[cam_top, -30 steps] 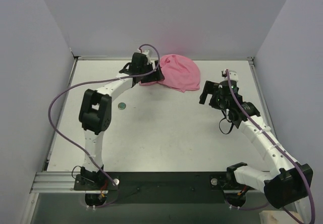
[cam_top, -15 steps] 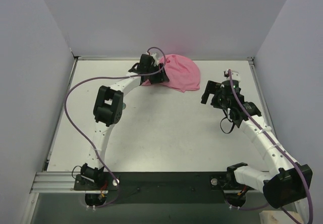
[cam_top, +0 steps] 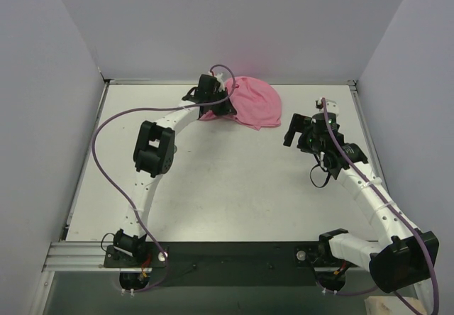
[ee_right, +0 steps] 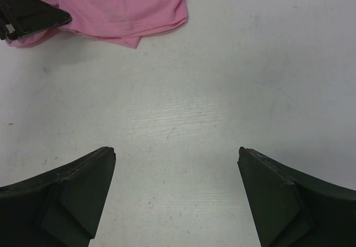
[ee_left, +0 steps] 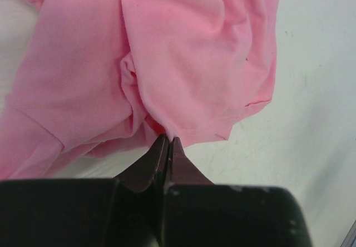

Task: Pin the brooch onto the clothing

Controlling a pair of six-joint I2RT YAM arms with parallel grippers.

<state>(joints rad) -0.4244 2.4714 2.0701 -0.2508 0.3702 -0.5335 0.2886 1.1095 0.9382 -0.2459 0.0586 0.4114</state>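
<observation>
Over the last second the left gripper (cam_top: 225, 106) has gone from standing open at the left edge of the shirt (cam_top: 255, 103) to closed. In the left wrist view its two fingertips (ee_left: 168, 141) meet on a low fold of the pink cloth (ee_left: 189, 63), and a thin pinch of fabric appears to be caught between them. The arm has also swung inward, so its elbow (cam_top: 154, 148) now lies over the patch of table (cam_top: 234, 187) left of centre where the brooch lay in plain view a second ago. Only an edge of the brooch shows now, just right of the elbow. It is still there, partly hidden by the arm.

The shirt itself has hardly shifted. It is still a crumpled heap at the far side of the table, not spread out, and no label or flat panel is visible.

The right gripper (cam_top: 292, 132) has barely moved. It hovers above bare table to the right of the shirt with its jaws wide apart and nothing between them (ee_right: 177, 194). Its camera shows the near hem of the shirt (ee_right: 122, 2) and one of the left gripper's dark fingers (ee_right: 33, 16) touching it.

The closing pinch suggests the shirt is about to be pulled out or flattened, a first step before any pinning. Neither gripper has the brooch, so most of the task remains.

There is no box, tray or other container in any view.
</observation>
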